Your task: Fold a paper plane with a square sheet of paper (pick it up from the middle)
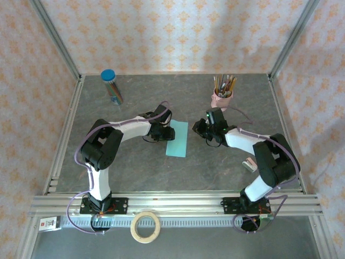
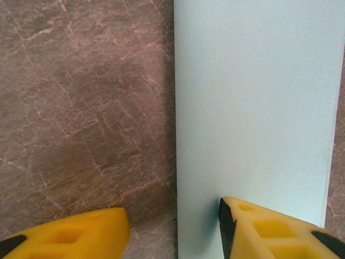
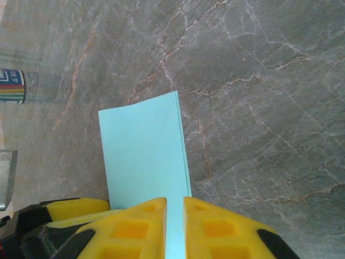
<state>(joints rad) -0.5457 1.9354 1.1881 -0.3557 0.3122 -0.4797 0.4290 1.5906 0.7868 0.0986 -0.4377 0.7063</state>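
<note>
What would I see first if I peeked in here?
The light turquoise paper, a narrow rectangle, lies in the middle of the grey table. The left gripper's yellow fingers straddle one long edge; the right gripper waits opposite. A pink cup of pencils stands behind.

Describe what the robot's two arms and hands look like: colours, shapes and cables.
Both the left arm and right arm have white tubular links joined by bulky black joints, with a thin purple cable looping along each. The left hand and right hand carry chunky yellow fingers with moulded pockets and black edging.
</note>
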